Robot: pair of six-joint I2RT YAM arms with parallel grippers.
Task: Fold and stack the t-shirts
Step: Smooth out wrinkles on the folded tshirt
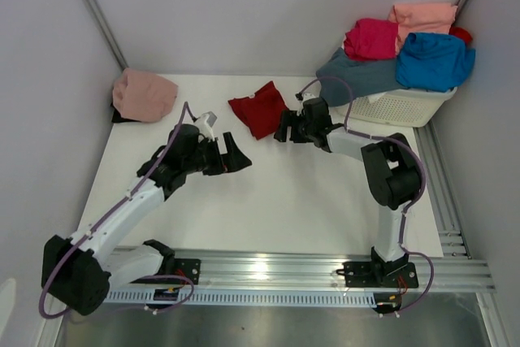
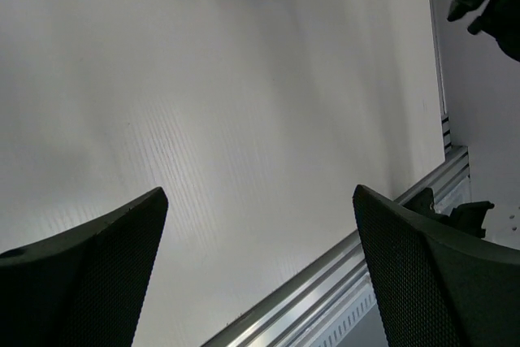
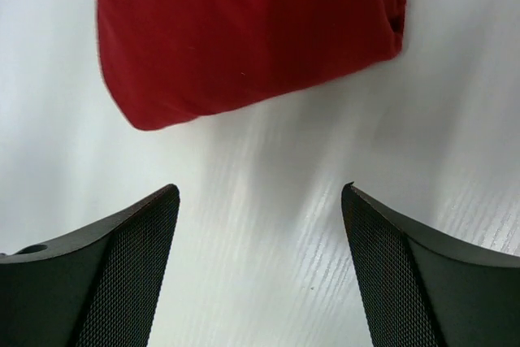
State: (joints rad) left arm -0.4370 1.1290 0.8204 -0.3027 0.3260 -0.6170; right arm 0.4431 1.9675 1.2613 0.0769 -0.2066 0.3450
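A dark red t-shirt (image 1: pixel 258 109), folded into a small bundle, lies on the white table at the back middle; it also shows in the right wrist view (image 3: pixel 244 30). My right gripper (image 1: pixel 283 129) is open and empty just right of and in front of it, apart from it (image 3: pixel 260 201). My left gripper (image 1: pixel 238 155) is open and empty over bare table (image 2: pixel 260 201), in front and to the left of the red shirt. A dusty pink t-shirt (image 1: pixel 144 94) lies folded at the back left.
A white lattice basket (image 1: pixel 402 106) at the back right holds a slate grey-blue shirt (image 1: pixel 357 75), a magenta one (image 1: pixel 370 38), a bright blue one (image 1: pixel 435 61) and a salmon one (image 1: pixel 422 15). The aluminium rail (image 1: pixel 284 270) runs along the near edge.
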